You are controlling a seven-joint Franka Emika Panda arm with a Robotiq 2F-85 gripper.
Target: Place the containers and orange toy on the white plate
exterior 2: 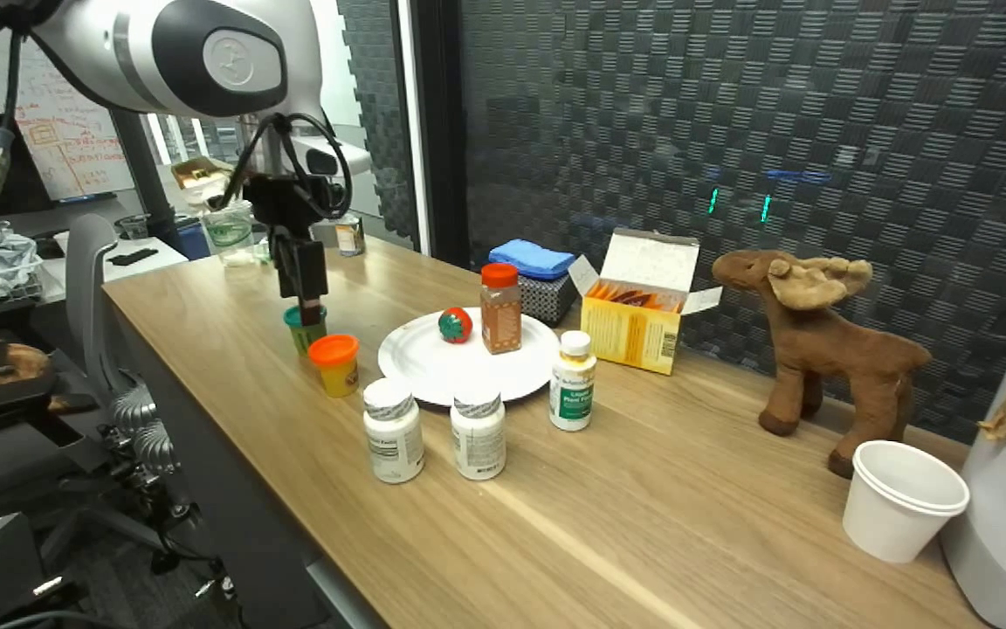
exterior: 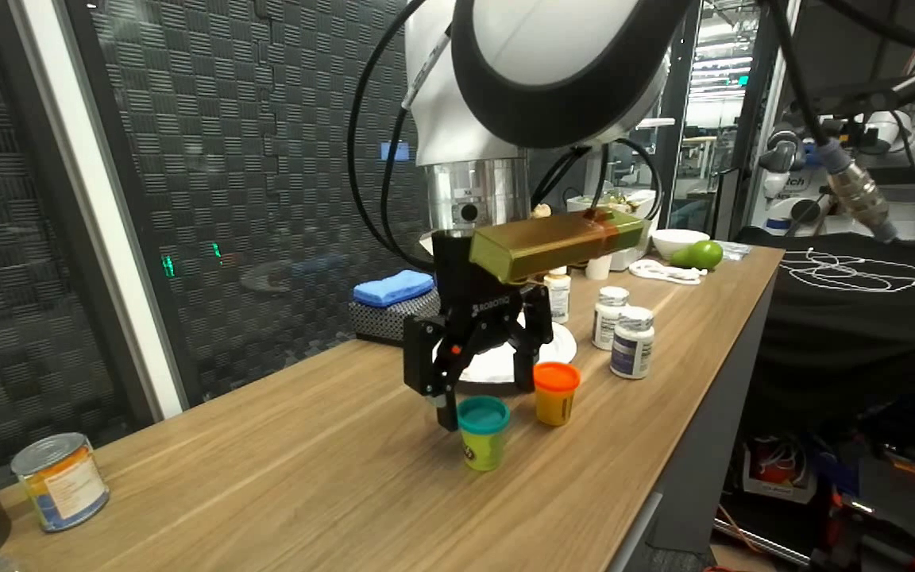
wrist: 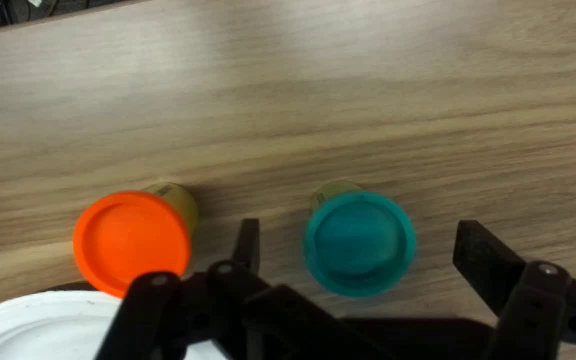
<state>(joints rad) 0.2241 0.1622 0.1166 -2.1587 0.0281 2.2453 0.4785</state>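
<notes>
- Gripper pointing down, low over the wooden table. Fingers spread wide; in the wrist view they stand either side of the teal-lidded dough tub, wood showing between its lid and each finger. Whether the tips reach below lid level, cannot tell.
- Teal-lidded dough tub upright on the table.
- Orange-lidded dough tub also upright on the table, near it but apart; one finger comes down between the two in the wrist view.
- White plate near the orange-lidded dough tub. On it: spice jar, red cap, upright; and a small red-orange ball with a green patch.
- Two white pill bottles, upright, near the plate, apart from each other.
- Green-labelled bottle, upright, just beside the plate.
- Further along: yellow box, lid up, orange packets inside; plush moose, standing; nested paper cups.
- Blue cloth, folded, atop a patterned box.
- Food can, upright, well apart from the tubs.
</notes>
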